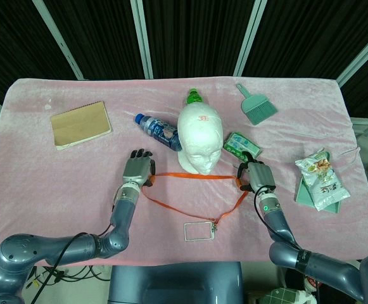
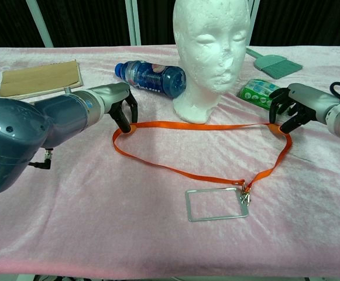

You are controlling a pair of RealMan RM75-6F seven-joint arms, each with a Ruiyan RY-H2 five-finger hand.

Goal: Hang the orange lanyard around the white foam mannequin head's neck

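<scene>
The orange lanyard (image 2: 202, 171) is lying on the pink-covered surface (image 2: 99, 234) in a wide loop just in front of the white foam mannequin head (image 2: 210, 52), its top run stretching almost straight across the base of the neck. The clear badge holder (image 2: 215, 204) is resting at the near end, clipped where the two runs meet.

The left hand (image 2: 118, 108) is resting at the loop's left corner with half-open fingers, and the right hand (image 2: 292, 111) is doing the same at the right corner — neither is closed on the strap itself, with the band pulled fairly taut between them.

The strap looks like thin woven ribbon: very light, limp, and likely to sag or twist as soon as it is lifted. I would judge the two far corners to be the sensible places to hold, since that would keep the loop spread wide enough to pass over the crown. The badge holder is the only weight on it and should be dangling low once raised, helping to pull the loop straight.

The foam head looks light too, and it is standing upright on a narrow base — a snagging strap could easily tip it. A blue water bottle (image 2: 152, 78) is lying just beside it on the left.
</scene>
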